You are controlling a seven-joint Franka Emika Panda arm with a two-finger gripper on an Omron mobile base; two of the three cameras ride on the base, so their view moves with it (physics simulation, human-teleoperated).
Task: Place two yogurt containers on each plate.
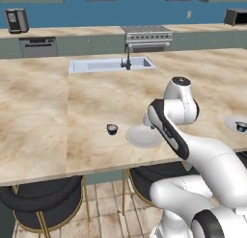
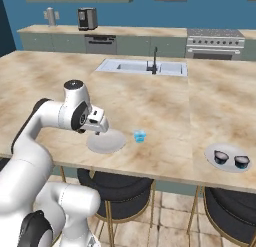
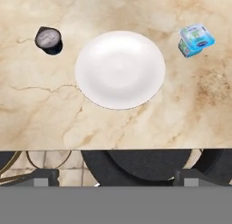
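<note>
A long marble-patterned counter [image 2: 150, 106] runs across the kitchen, with a sink [image 2: 142, 67] and dark faucet [image 2: 154, 59] set into its far side. Near the front edge lies an empty pale plate [image 3: 119, 69], with a dark yogurt cup [image 3: 49, 40] just to its left and a light blue yogurt cup [image 3: 195, 39] just to its right, both resting on the bare counter. Well off to the right, a second plate [image 2: 228, 151] sits near the same edge and carries two dark cups [image 2: 221, 156] side by side.

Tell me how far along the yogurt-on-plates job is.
About half done. The far plate already holds two dark cups. The near plate is bare, with a dark cup on one side and the light blue cup on the other, both on the counter. The gripper holds nothing visible.
</note>
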